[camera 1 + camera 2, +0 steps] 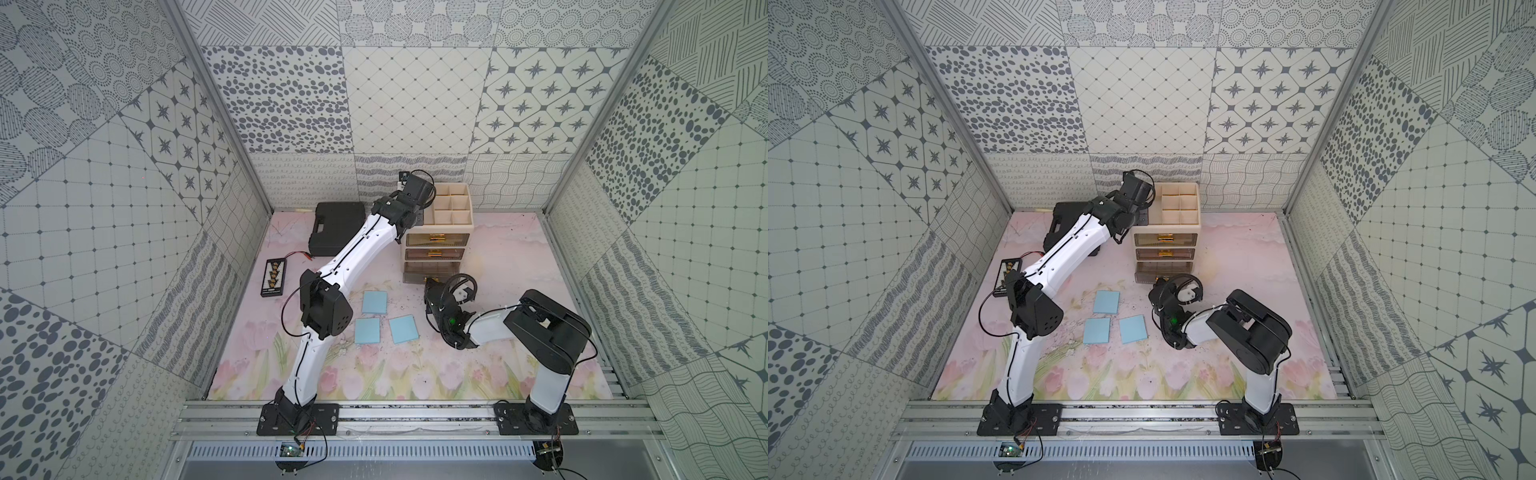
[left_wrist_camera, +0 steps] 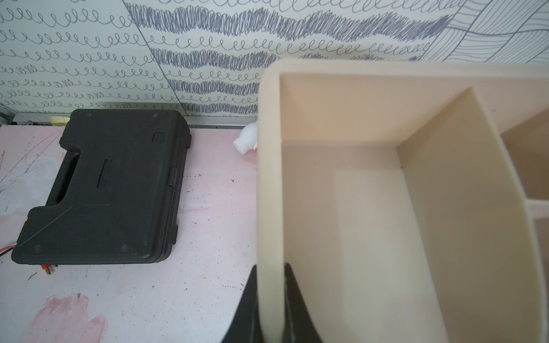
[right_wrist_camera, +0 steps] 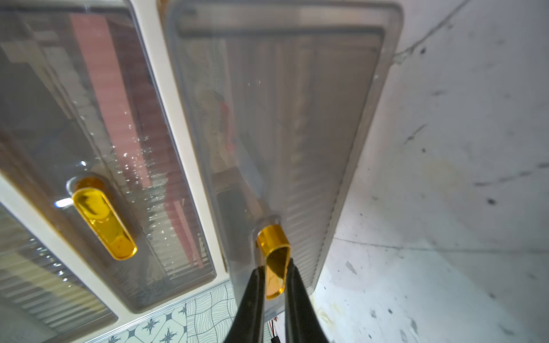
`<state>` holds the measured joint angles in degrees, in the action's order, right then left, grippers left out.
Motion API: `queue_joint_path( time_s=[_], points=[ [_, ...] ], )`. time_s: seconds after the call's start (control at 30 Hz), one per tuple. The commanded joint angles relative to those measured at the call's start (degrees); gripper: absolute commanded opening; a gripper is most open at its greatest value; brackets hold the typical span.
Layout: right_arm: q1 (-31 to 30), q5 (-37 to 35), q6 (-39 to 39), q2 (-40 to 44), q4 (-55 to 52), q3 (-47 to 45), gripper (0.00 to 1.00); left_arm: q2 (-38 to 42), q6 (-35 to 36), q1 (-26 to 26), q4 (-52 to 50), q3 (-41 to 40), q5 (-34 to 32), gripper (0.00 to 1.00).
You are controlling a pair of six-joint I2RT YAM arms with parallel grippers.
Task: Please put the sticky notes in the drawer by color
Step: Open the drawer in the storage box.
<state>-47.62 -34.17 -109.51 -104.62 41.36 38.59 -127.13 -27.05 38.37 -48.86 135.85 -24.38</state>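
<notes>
Right wrist view: my right end effector (image 3: 276, 264) pinches the gold handle (image 3: 273, 240) of the bottom drawer (image 3: 297, 133); left wrist view: my left end effector (image 2: 270, 267) clamps the cabinet rim (image 2: 269, 178). Three blue sticky notes (image 1: 374, 302) lie on the bench (image 1: 498, 332), nearer. Next, I judge: a straight pull nearward.

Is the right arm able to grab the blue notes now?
Probably not yet: its tool is shut on the bottom drawer's gold handle. The blue notes lie uncovered nearby; after letting go, likely yes.

floral mat (image 1: 415, 374), sticky notes (image 1: 374, 302), drawer (image 1: 436, 254), black case (image 1: 336, 228)
</notes>
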Motion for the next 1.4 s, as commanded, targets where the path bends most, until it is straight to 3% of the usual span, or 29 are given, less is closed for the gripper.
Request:
queue_joint_path(
  time_s=[0.0,0.23,1.2,1.23,1.37],
  points=[
    [-2.2,2.9,0.8,3.1,-0.2,-1.4,0.0,-3.0,-4.2,1.4,-10.6,-1.3,7.9,0.0],
    [-2.9,2.1,2.0,6.3,-2.2,-2.6,0.0,-3.0,-4.3,1.4,-10.6,-1.3,8.0,0.0],
    [-3.9,3.0,1.4,5.9,-2.6,-3.9,0.0,-2.6,-4.6,1.4,-10.5,-1.6,8.4,0.0],
    [-3.9,3.0,1.5,6.1,-3.1,-3.9,0.05,-2.6,-4.6,1.3,-10.5,-1.6,8.5,0.0],
    [-3.6,2.8,1.8,7.2,-3.6,-4.8,0.44,-2.5,-4.5,1.4,-10.6,-1.8,8.6,0.0]
  ],
)
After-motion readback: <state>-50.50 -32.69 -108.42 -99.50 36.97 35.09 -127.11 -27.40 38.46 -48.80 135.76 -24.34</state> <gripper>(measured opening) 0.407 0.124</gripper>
